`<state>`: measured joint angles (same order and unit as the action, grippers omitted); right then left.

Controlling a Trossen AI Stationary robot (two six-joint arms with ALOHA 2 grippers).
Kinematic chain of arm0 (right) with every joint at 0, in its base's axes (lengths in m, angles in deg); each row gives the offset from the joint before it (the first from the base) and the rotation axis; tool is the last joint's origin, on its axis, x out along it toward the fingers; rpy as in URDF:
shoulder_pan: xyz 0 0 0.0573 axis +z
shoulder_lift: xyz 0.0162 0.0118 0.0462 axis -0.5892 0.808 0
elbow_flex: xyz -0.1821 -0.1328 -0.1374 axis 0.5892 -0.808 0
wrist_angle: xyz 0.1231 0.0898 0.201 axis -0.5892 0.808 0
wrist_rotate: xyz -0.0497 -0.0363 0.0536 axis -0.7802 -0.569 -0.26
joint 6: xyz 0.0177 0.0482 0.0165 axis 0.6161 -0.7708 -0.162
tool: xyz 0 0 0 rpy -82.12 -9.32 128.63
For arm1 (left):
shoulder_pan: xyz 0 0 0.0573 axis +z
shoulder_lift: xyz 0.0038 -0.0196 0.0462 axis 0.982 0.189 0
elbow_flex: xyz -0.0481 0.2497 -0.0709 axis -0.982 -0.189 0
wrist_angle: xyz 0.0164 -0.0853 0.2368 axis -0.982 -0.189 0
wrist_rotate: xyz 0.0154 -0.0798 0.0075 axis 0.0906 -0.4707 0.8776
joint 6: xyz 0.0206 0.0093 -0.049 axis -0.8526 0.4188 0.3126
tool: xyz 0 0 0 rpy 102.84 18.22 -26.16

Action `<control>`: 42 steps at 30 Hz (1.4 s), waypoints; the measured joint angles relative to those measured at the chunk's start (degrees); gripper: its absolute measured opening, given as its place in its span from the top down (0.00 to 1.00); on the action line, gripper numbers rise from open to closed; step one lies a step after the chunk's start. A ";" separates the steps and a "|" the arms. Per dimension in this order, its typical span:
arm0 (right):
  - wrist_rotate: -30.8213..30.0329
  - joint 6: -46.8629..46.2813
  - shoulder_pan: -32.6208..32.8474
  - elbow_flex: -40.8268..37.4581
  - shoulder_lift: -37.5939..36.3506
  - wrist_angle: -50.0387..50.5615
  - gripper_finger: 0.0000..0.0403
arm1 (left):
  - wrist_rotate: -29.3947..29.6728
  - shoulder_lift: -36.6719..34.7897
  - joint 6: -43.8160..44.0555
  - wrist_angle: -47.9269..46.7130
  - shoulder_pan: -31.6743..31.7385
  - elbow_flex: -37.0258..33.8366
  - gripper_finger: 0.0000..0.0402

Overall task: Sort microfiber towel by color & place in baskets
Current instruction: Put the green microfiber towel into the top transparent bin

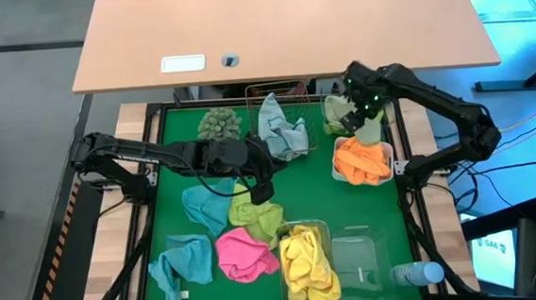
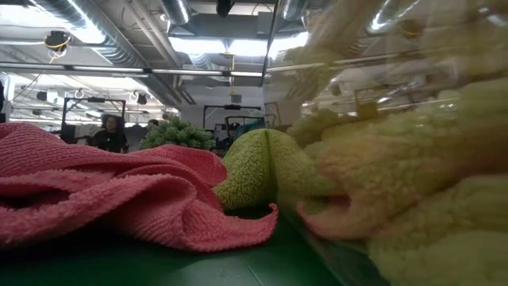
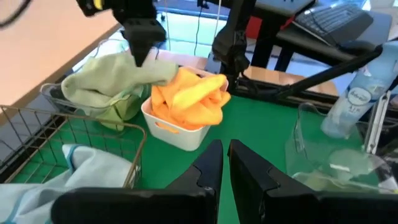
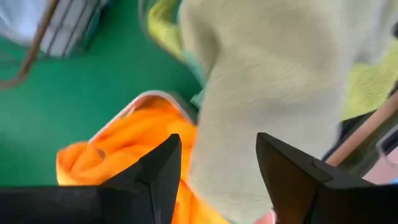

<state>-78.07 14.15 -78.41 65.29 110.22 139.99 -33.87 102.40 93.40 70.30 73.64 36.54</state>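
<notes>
My right gripper (image 1: pixel 367 107) (image 4: pixel 217 168) is open at the far right, its fingers straddling a pale green towel (image 1: pixel 341 115) (image 4: pixel 267 81) heaped in a clear tub. Orange towels (image 1: pixel 361 160) (image 3: pixel 186 96) fill the white tray just nearer. My left gripper (image 1: pixel 264 190) (image 3: pixel 225 163) is shut on nothing, mid-table above a lime towel (image 1: pixel 258 217) (image 2: pixel 266 171). A pale grey-blue towel (image 1: pixel 281 132) sits in the copper wire basket (image 1: pixel 288 92). Yellow towels (image 1: pixel 306 261) lie in a clear tub. A pink towel (image 1: pixel 242 251) and two teal towels (image 1: pixel 206 206) (image 1: pixel 181 260) lie on the mat. My right gripper comes at the pale green towel from above, pointing down. Its open fingers (image 4: pixel 158 174) stand either side of the towel's upper fold (image 3: pixel 134 68). The towel rests on its tub. I cannot tell whether the fingers touch it.
A shaggy sage-green ball (image 1: pixel 219 125) (image 2: pixel 178 131) sits at the far edge, left of the wire basket. A third clear tub (image 1: pixel 361 257) and a blue-capped bottle (image 1: pixel 419 274) (image 3: pixel 354 99) stand at the near right. A wooden desk (image 1: pixel 278 26) lies beyond the mat.
</notes>
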 joint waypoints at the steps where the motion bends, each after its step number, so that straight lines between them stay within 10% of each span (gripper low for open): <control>1: -0.76 -0.32 1.25 -0.67 0.02 0.04 0.49 | 0.00 0.00 0.10 -0.34 -0.15 0.00 0.94; 23: -18.36 -14.61 15.68 -13.50 0.04 -2.17 0.51 | -0.09 0.00 0.29 -0.55 -1.74 0.00 0.94; 34: -22.72 -10.41 15.68 -12.99 0.04 -2.92 0.96 | -0.09 0.00 0.29 -0.53 -1.74 0.00 0.94; 42: -24.33 -8.69 11.42 -10.49 0.04 -3.91 0.95 | -0.07 0.00 0.29 -0.53 -1.74 0.00 0.94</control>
<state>-102.40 5.46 -67.00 54.80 110.26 136.08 -33.94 102.40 93.69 69.77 71.91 36.54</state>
